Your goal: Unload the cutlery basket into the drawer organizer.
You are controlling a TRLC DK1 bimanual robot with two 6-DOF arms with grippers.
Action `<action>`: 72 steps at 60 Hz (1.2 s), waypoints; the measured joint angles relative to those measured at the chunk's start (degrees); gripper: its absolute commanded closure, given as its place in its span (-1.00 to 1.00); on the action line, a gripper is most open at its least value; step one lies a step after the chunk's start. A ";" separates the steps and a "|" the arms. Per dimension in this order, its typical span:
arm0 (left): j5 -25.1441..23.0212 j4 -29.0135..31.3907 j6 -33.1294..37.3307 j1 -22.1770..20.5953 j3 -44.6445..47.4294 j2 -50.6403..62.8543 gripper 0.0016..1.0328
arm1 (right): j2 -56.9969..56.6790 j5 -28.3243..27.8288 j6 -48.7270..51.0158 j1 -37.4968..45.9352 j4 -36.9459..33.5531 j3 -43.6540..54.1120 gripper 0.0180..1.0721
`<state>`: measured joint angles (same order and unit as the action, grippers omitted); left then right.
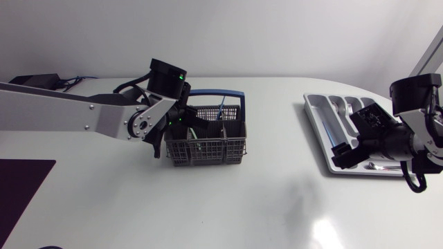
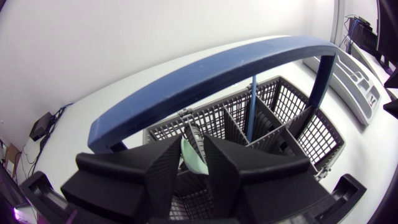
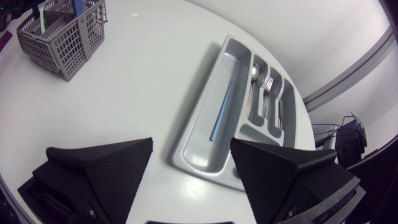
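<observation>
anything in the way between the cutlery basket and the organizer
Nothing lies on the table between the cutlery basket and the drawer organizer. The right gripper, open, hangs over one end of the organizer and covers part of it. The basket's blue handle arches over its compartments.

Looking down on a wide white tabletop (image 1: pixel 228 207) with a round far edge. Seeing soft light (image 1: pixel 325 225) shining on its near side, and a dark flat patch (image 1: pixel 24 190) sitting at one near corner.
</observation>
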<state>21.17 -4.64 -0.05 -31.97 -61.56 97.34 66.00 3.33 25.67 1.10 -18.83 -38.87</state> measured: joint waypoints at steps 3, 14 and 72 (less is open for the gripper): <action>0.17 0.02 0.00 0.00 0.00 0.00 0.65 | 0.00 -0.02 0.00 0.00 0.00 0.02 -0.71; 0.37 0.04 0.00 0.00 0.02 0.00 0.65 | -0.50 0.17 0.00 0.00 -0.02 0.22 -0.71; -1.97 4.28 -3.04 0.94 -1.40 1.46 0.89 | -1.44 1.22 0.02 0.00 0.04 1.22 -0.71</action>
<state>19.20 -0.36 -3.09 -31.03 -62.96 98.80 64.55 4.56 25.69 1.10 -18.79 -37.65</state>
